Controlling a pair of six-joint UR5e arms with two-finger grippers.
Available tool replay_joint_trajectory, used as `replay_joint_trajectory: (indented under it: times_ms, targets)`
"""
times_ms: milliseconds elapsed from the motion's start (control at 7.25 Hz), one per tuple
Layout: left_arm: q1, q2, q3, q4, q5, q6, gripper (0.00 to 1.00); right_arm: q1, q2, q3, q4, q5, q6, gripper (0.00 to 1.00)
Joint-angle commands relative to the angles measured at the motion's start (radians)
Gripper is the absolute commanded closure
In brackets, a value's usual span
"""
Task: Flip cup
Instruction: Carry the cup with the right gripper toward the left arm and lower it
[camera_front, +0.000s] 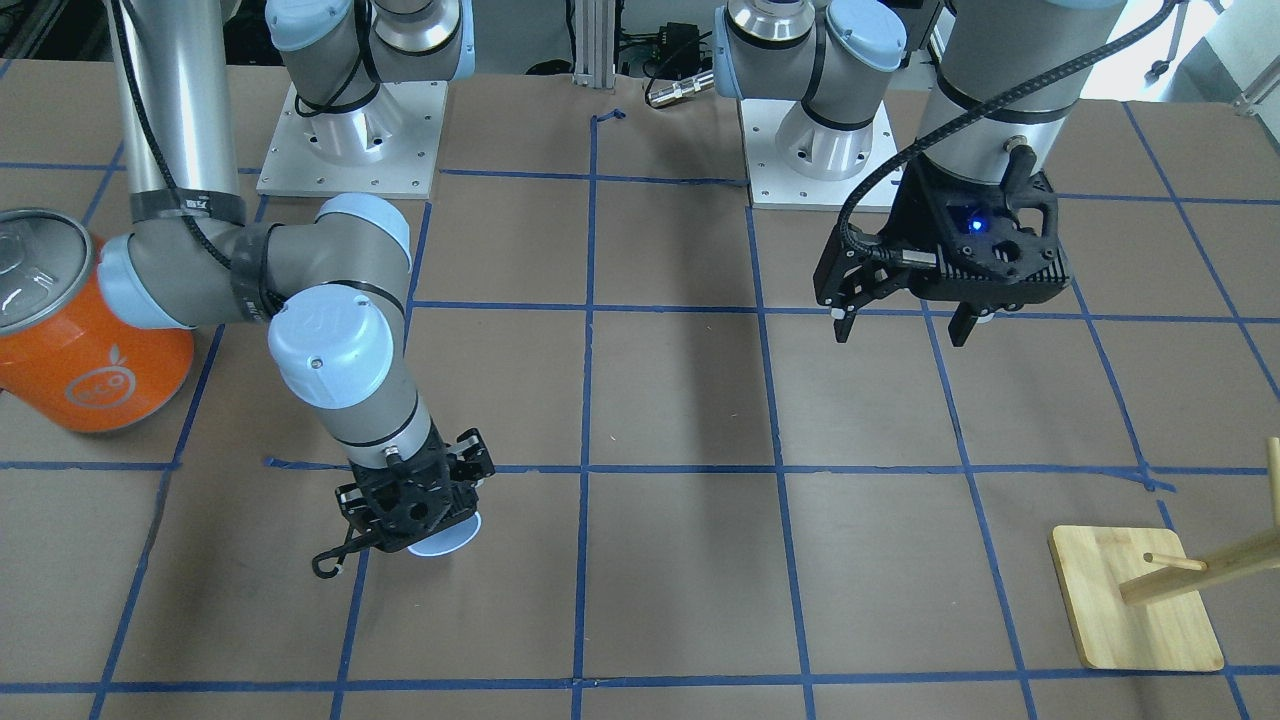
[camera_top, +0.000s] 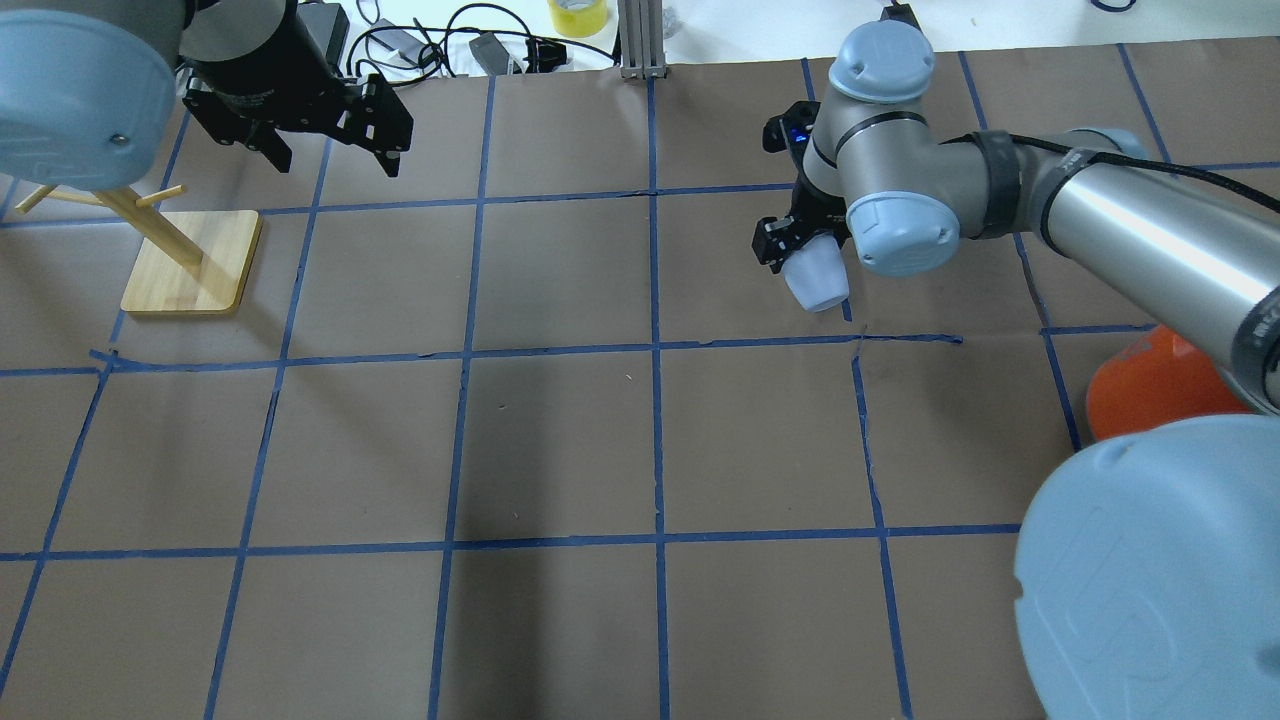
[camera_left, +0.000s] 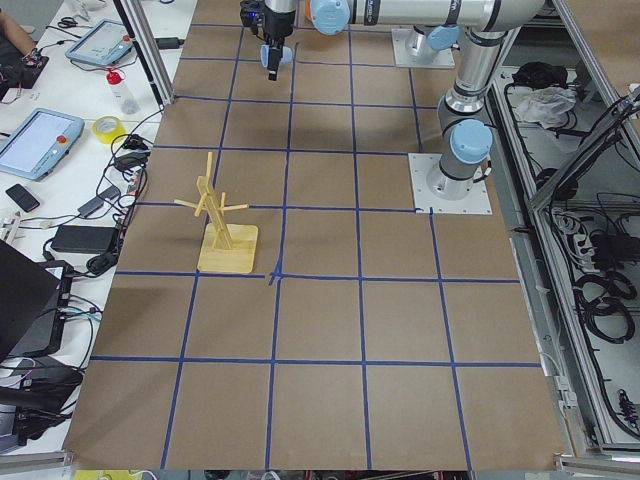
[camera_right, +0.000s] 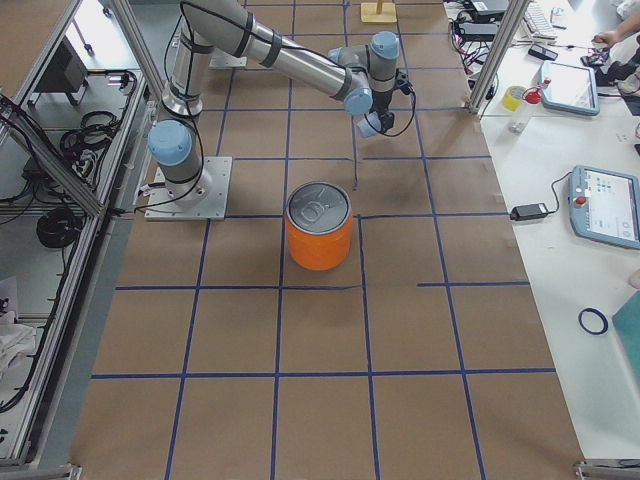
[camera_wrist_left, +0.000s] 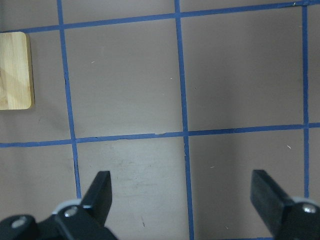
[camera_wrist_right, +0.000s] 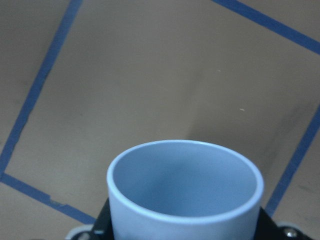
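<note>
Clamped between the fingers of the right gripper (camera_top: 812, 262): the cup (camera_top: 818, 282), long axis tilted, crosswise to those fingers. Open mouth shown to the right wrist camera; overhead, only the base end. Spread wide, empty: the left gripper (camera_wrist_left: 181, 182).

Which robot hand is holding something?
The right gripper: it is shut on the pale blue cup. The left gripper is open with nothing between its fingers, up near the wooden stand.

Smooth matt plastic cup (camera_wrist_right: 185, 195) — pale wood stand (camera_front: 1110, 630), glossy orange can (camera_front: 90, 370)
</note>
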Motion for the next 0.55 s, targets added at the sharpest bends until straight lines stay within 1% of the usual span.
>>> replay_joint_trajectory:
  times_ms: [0, 138, 276, 414]
  targets:
    - [0.000, -0.001, 0.000, 0.001, 0.000, 0.001, 0.00, 0.090, 0.004, 0.003, -0.057, -0.004, -0.132, 1.00]
    - [0.000, -0.001, 0.000, 0.001, 0.000, 0.000, 0.00, 0.110, -0.002, 0.008, -0.068, -0.008, -0.266, 1.00]
    - [0.000, -0.004, 0.000, 0.004, 0.000, 0.000, 0.00, 0.136, -0.002, 0.000, -0.071, -0.008, -0.359, 1.00]
    - [0.000, -0.003, 0.000, 0.002, 0.000, 0.000, 0.00, 0.180, 0.004, 0.002, -0.072, -0.009, -0.522, 1.00]
